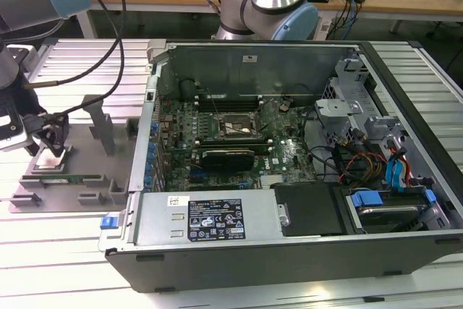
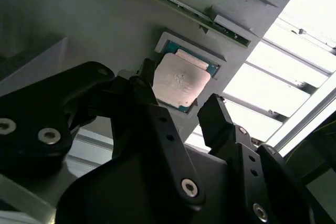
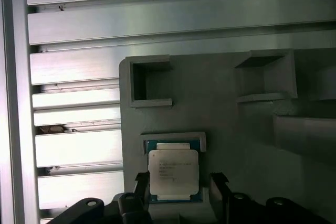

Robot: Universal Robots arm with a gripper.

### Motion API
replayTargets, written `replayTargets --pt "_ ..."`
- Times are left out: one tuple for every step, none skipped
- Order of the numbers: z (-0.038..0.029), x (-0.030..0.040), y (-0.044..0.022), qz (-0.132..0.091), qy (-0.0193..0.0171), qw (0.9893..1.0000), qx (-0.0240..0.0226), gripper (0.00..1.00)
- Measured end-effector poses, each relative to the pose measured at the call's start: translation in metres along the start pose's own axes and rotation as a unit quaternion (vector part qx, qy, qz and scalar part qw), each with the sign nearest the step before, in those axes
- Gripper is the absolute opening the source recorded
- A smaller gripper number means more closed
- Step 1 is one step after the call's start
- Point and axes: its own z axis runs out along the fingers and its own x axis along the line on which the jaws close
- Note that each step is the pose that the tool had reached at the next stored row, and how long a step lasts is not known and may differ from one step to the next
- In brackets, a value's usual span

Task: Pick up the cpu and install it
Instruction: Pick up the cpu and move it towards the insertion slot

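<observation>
The cpu (image 3: 173,169) is a small square chip with a silvery top and a dark-green rim. It lies flat in a recess of the grey tray (image 3: 220,108), seen in both wrist views (image 2: 181,80). My gripper (image 3: 179,184) is open, with one black finger (image 2: 147,80) on each side of the chip and small gaps between the fingers and its edges. In the exterior view, the gripper (image 1: 51,142) hangs low over the tray (image 1: 94,193) at that view's left, just above the cpu (image 1: 48,161). The black socket frame (image 1: 231,128) sits on the motherboard inside the open computer case.
A long green memory stick (image 1: 72,177) lies on the tray beside the chip. The tray has raised grey posts (image 1: 101,124). The open computer case (image 1: 289,157) holds cables, a drive cage and a silver-grey power supply. Everything rests on a ribbed aluminium table (image 3: 79,103).
</observation>
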Motion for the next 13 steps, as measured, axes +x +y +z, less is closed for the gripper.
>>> replayTargets --pt "0.0002 0.0 0.0 0.0 0.0 1.0 0.0 0.6" --pt "0.0022 -0.0001 0.0 0.0 -0.0002 1.0 -0.0001 0.6" --pt "0.0041 0.0 -0.0001 0.0 0.0 1.0 0.0 0.6" --pt "0.0057 -0.0001 -0.0002 -0.001 0.0 1.0 0.0 0.6" --pt "0.007 0.0 -0.0003 -0.003 0.0001 1.0 0.0 0.6" --pt "0.0087 -0.0001 -0.0003 -0.004 0.0001 1.0 0.0 0.6" --pt "0.0108 -0.0001 -0.0004 -0.007 0.0002 1.0 0.0 0.6" --pt "0.0123 -0.0001 -0.0004 -0.008 0.0003 1.0 0.0 0.6" --pt "0.0132 -0.0001 -0.0004 -0.009 0.0003 1.0 0.0 0.6" --pt "0.0143 0.0 -0.0001 -0.011 0.0004 0.9999 0.0 0.6" --pt "0.0152 0.0 0.0003 -0.013 0.0004 0.9999 0.0 0.6" --pt "0.0156 0.0 0.0005 -0.015 0.0006 0.9999 0.0001 0.6" --pt "0.0164 0.0 0.0008 -0.019 0.0007 0.9998 0.0001 0.6"
